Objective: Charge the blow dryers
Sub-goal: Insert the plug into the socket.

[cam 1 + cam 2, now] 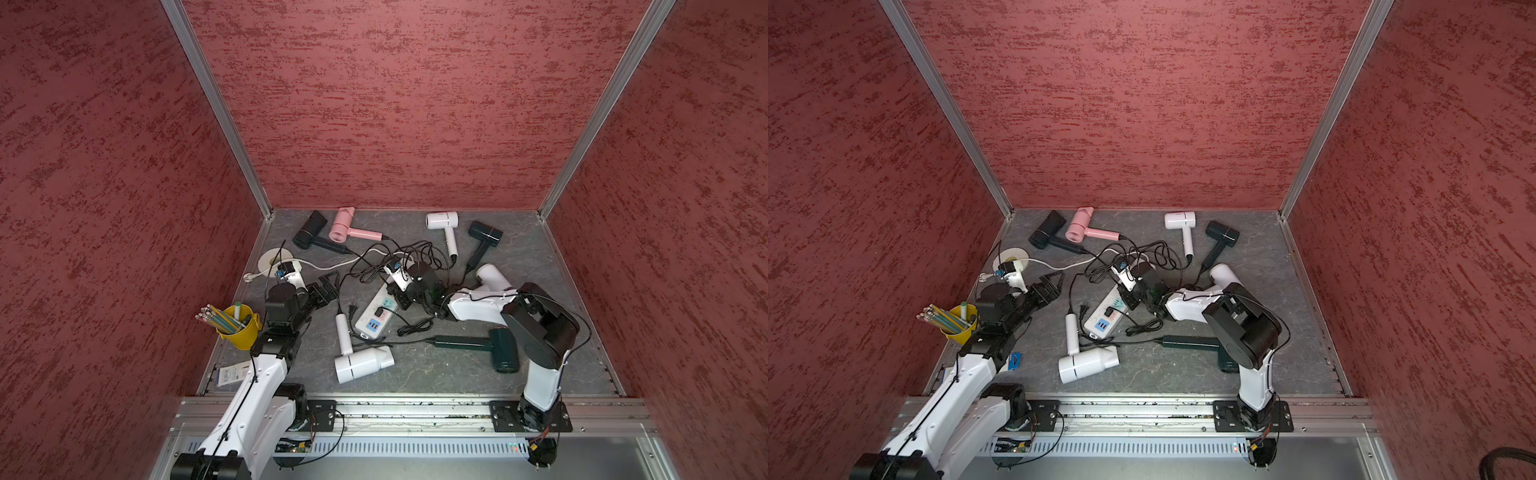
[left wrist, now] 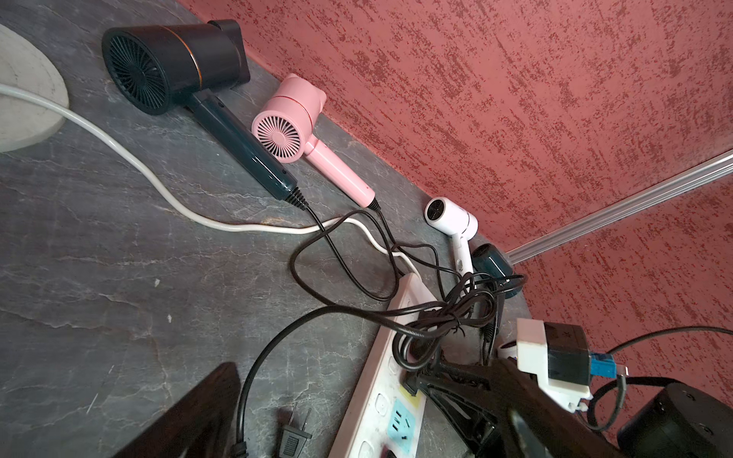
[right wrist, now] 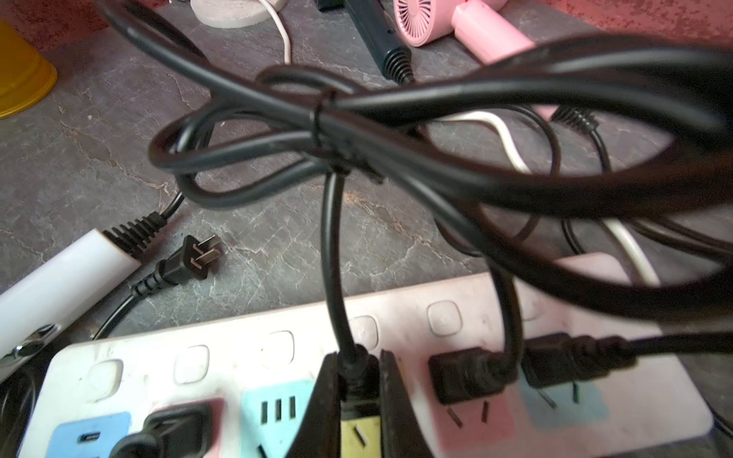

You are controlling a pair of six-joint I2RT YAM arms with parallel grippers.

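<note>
1. While the pink blow dryer [image 1: 341,227] is lying by the back wall, the white blow dryer [image 1: 362,364] is lying near the table's [image 1: 540,257] front.
2. Right gripper [image 3: 359,396] is clamping a black plug [image 3: 357,366] at the power strip's [image 3: 238,353] yellow socket [image 3: 357,436].
3. Left gripper [image 1: 326,286] is hanging near the strip, jaws wide apart, holding nothing.

Mottled red walls [image 1: 395,104], grey marbled floor [image 1: 415,374], aluminium corner posts [image 1: 216,104]

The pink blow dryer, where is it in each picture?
Top view: pink blow dryer by the back wall.
Top view: pink blow dryer by the back wall too.
Left wrist: pink blow dryer against the back wall.
Right wrist: pink blow dryer beyond the tangled cords.
Landmark: black dryer lying right beside it.
</note>
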